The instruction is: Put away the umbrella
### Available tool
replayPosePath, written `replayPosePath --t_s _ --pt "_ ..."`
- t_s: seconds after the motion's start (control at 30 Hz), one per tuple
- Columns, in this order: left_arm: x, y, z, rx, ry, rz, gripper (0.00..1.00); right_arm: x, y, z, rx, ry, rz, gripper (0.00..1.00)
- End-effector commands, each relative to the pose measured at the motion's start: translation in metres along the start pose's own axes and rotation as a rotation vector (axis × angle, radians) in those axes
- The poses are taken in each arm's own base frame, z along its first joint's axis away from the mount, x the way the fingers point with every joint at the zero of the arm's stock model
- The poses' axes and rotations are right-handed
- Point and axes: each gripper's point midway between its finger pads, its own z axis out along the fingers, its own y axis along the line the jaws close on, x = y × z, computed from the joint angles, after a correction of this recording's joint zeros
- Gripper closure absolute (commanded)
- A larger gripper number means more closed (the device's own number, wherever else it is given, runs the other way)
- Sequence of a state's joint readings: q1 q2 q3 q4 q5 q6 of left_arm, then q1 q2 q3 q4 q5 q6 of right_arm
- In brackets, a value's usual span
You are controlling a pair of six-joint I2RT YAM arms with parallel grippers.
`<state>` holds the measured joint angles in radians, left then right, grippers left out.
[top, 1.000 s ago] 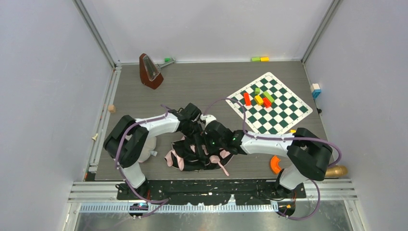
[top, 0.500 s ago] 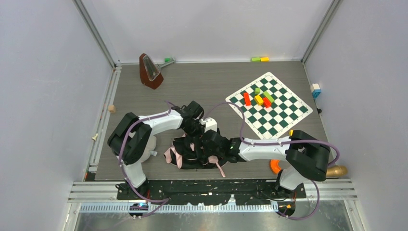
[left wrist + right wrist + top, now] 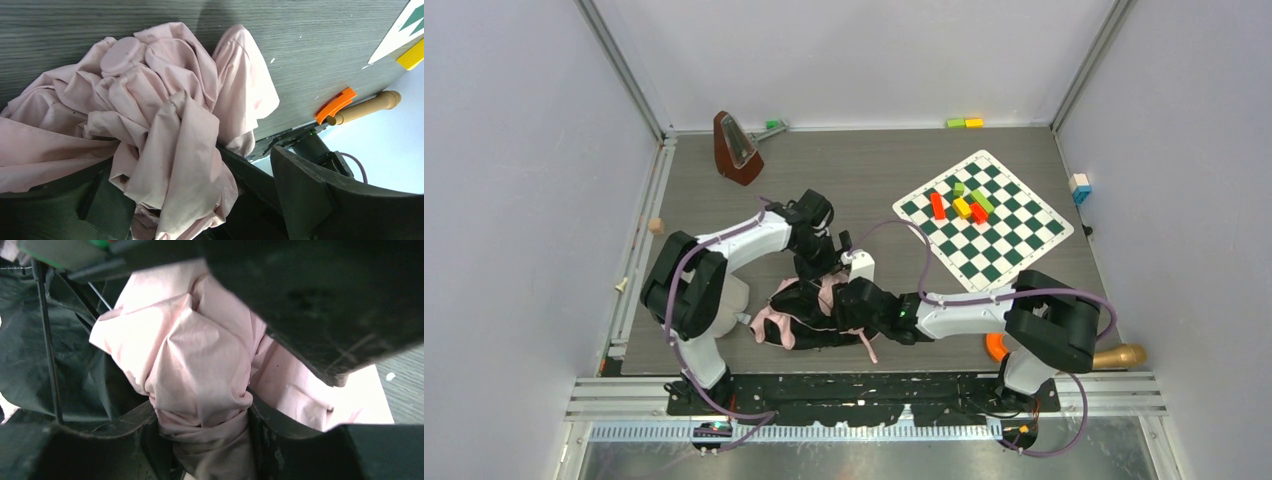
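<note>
Table (image 3: 864, 170): grey wood-grain top, walled in on 3 sides.

Checkered mat (image 3: 1014, 240): green and white, lies flat and turned at an angle on the right half of the table. It is the reference for all places below.

Umbrella (image 3: 809, 320): lies left of the mat and nearer the arm bases, apart from the mat. It is a crumpled heap, black fabric outside and pale pink bunched in the middle. Thin ribs show against the black.

Right gripper (image 3: 200, 425): left of the mat's near corner, low over the heap. Its fingers are clamped on a twisted bunch of the pink fabric.

Left gripper (image 3: 192, 170): left of the mat, at the far side of the heap. Its jaws are spread wide and pink fabric lies loose between them.

Metronome (image 3: 737, 148): brown, upright, far left of the mat.

Coloured blocks (image 3: 962, 203): on the mat's far part.

Orange piece (image 3: 995, 343): just nearer than the mat.
</note>
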<state>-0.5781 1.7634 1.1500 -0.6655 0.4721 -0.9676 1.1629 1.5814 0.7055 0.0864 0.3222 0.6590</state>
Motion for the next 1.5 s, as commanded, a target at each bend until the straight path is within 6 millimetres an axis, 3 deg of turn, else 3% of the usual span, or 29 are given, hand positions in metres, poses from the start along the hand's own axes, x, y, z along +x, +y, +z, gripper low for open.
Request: replayPosePath --t_s 0.0,0.2,0.3,0.4,0.5,0.67,0.8,0.9,1.0,1.13,1.23,1.3,1.43,1.47 --pt "-0.012 -0.036 -0.076 0.105 -0.115 0.133 0.01 0.122 -0.1 -0.033 0.3 0.471 -0.19 0.64" --pt "-0.021 -0.052 -0.132 0.125 -0.212 0.228 0.01 0.127 -0.094 -0.031 0.278 0.5 -0.191 0.67" --pt "-0.026 -0.05 -0.149 0.113 -0.237 0.252 0.01 0.131 -0.093 -0.031 0.267 0.518 -0.191 0.71" --pt "-0.03 -0.046 -0.159 0.134 -0.24 0.248 0.01 0.137 -0.093 -0.031 0.256 0.545 -0.195 0.79" --pt "-0.029 -0.046 -0.162 0.18 -0.239 0.235 0.01 0.14 -0.093 -0.032 0.249 0.559 -0.195 0.81" --pt "-0.026 -0.035 -0.15 0.187 -0.232 0.202 0.04 0.131 -0.085 -0.03 0.231 0.545 -0.205 0.85" --pt "-0.031 -0.036 -0.182 0.205 -0.343 0.234 0.03 0.122 -0.08 -0.031 0.225 0.533 -0.214 0.86" --pt "-0.029 -0.02 -0.21 0.106 -0.412 0.276 0.02 0.116 -0.074 -0.03 0.209 0.525 -0.213 0.84" --pt "-0.02 0.007 -0.218 -0.021 -0.424 0.296 0.01 0.112 -0.068 -0.029 0.196 0.52 -0.211 0.83" --pt "-0.009 0.045 -0.207 -0.114 -0.443 0.284 0.01 0.108 -0.063 -0.026 0.182 0.517 -0.209 0.81" --pt "0.0 0.06 -0.185 -0.086 -0.443 0.248 0.01 0.108 -0.059 -0.025 0.165 0.519 -0.207 0.79" --pt "0.005 0.062 -0.162 -0.031 -0.443 0.21 0.01 0.107 -0.054 -0.024 0.144 0.514 -0.203 0.78" --pt "0.01 0.071 -0.098 0.05 -0.424 0.099 0.01 0.103 -0.046 -0.021 0.107 0.496 -0.191 0.77" --pt "0.003 0.063 -0.085 0.117 -0.434 0.052 0.01 0.102 -0.043 -0.021 0.097 0.492 -0.188 0.77"
